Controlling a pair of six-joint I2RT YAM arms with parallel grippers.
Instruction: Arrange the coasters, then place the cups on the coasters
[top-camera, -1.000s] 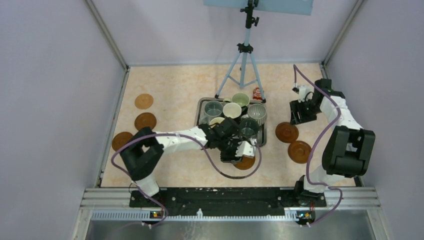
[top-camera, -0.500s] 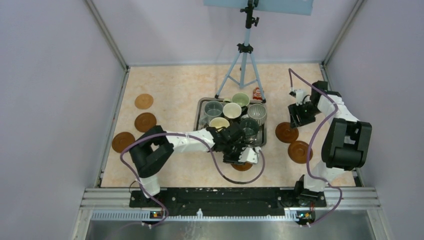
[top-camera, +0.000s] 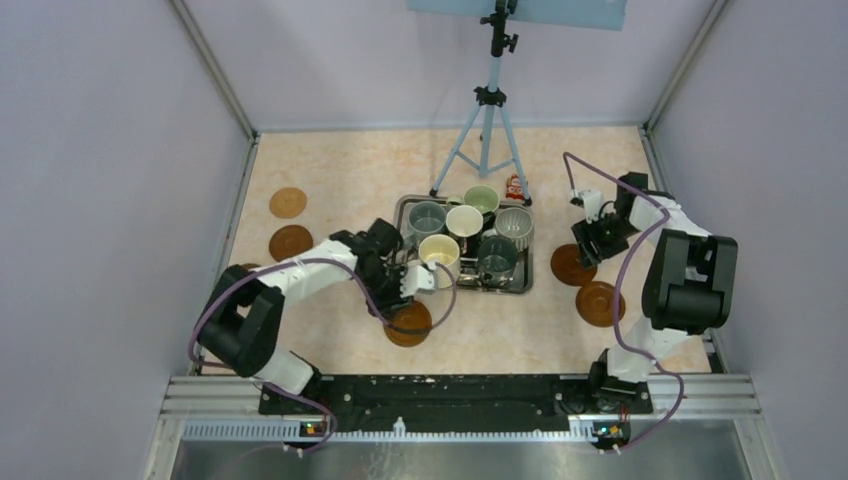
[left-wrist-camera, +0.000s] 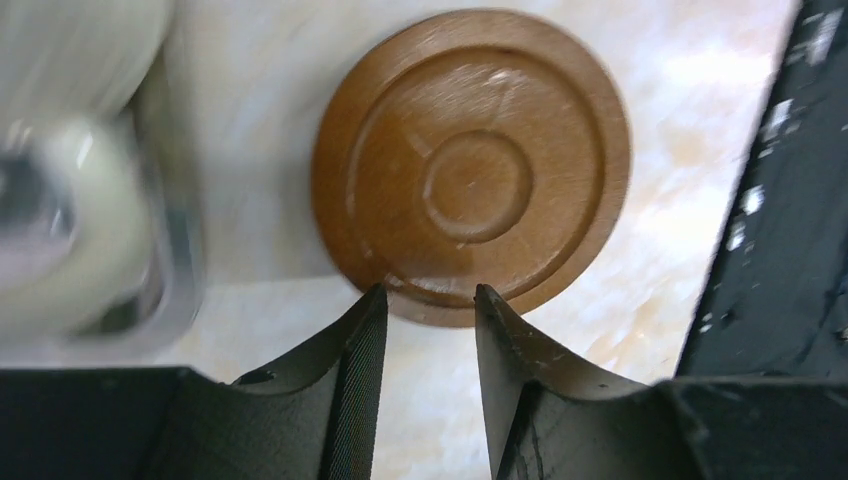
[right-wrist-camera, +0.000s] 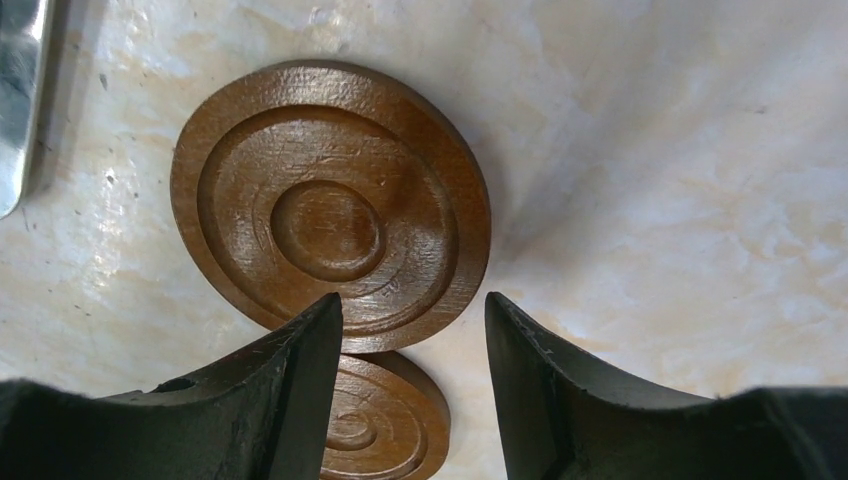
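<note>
Tabletop (top-camera: 340, 170) beneath downturned left hand (left-wrist-camera: 428, 292)

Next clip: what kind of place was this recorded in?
Most likely a lab robot cell, not a home or café. Plain walls on metal framing box in a marble-patterned table. The left arm and right arm are bolted to a rail at its near edge, and a tripod stands at the back.
</note>
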